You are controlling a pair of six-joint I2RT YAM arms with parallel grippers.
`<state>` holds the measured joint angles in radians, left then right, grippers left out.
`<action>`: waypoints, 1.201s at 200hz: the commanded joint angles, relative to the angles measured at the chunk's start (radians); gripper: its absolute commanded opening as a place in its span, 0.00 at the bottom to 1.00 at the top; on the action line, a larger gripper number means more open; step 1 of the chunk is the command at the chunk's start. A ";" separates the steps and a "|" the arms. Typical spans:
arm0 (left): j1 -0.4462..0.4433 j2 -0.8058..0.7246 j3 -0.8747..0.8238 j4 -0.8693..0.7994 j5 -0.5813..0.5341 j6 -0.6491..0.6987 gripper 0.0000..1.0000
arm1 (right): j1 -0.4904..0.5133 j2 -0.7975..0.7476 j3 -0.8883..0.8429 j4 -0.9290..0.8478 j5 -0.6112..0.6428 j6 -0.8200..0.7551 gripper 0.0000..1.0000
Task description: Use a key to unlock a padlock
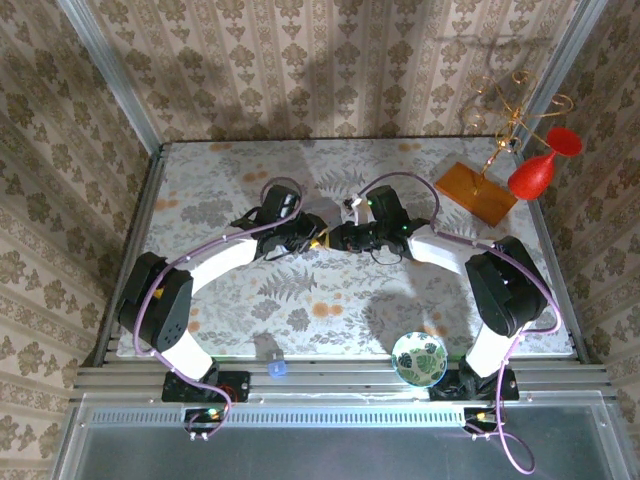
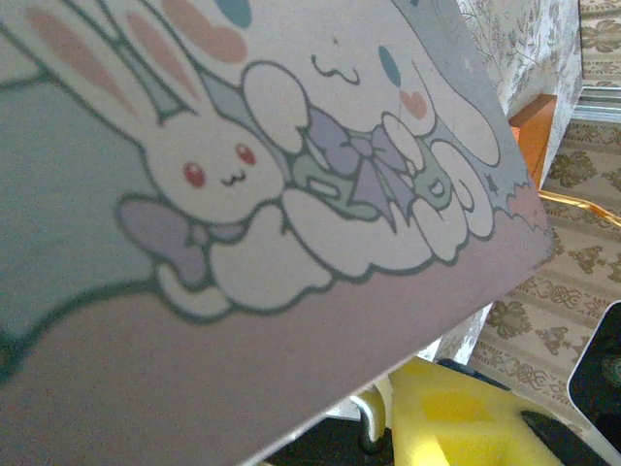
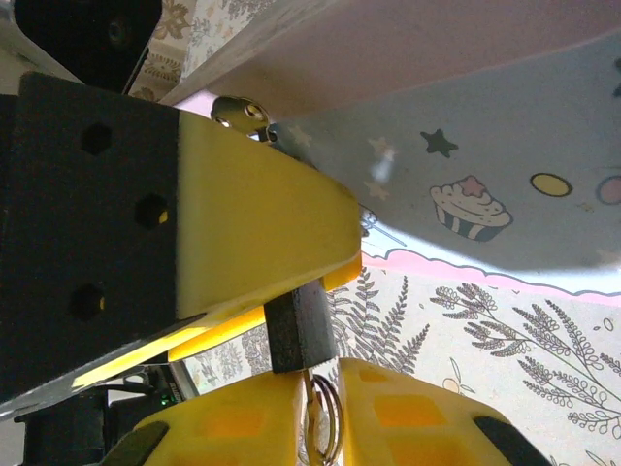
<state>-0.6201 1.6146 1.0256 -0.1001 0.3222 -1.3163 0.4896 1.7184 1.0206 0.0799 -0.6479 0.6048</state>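
Between the left tool's [image 1: 303,240] yellow fingers [image 3: 262,223] the padlock [image 3: 301,335] sat clamped, just below the pastel tin box [image 3: 466,146]. Under it, the key [image 3: 320,419] with its ring hung in the right tool's [image 1: 345,238] narrow gap; whether it was pinched could not be told. Beneath lay the floral table [image 3: 505,340].

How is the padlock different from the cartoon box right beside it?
The padlock is a plain dark block, while the tin box is pale and printed with a cupcake and stars. The padlock is far smaller than the tin box, whose faces run past the edges of the right wrist view. The padlock's top is hidden, while the tin box shows broad open faces. Both are boxy with straight edges.
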 commanded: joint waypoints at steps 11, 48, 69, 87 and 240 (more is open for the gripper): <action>-0.047 -0.019 -0.019 -0.042 0.155 0.000 0.00 | 0.005 -0.051 0.009 0.196 0.061 -0.003 0.26; -0.043 -0.021 -0.018 -0.043 0.152 0.001 0.00 | 0.004 -0.066 -0.011 0.192 0.075 -0.008 0.38; -0.041 -0.020 -0.022 -0.040 0.149 0.001 0.00 | 0.004 -0.086 -0.024 0.188 0.083 -0.014 0.46; -0.040 -0.022 -0.025 -0.036 0.146 0.001 0.00 | 0.004 -0.107 -0.039 0.175 0.093 -0.023 0.51; -0.032 -0.023 -0.030 -0.020 0.130 -0.001 0.00 | 0.095 -0.304 -0.234 0.079 0.338 0.017 0.38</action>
<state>-0.6495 1.6127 0.9928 -0.1341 0.4328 -1.3239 0.5442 1.4590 0.8082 0.1936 -0.3985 0.6075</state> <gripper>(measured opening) 0.303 0.389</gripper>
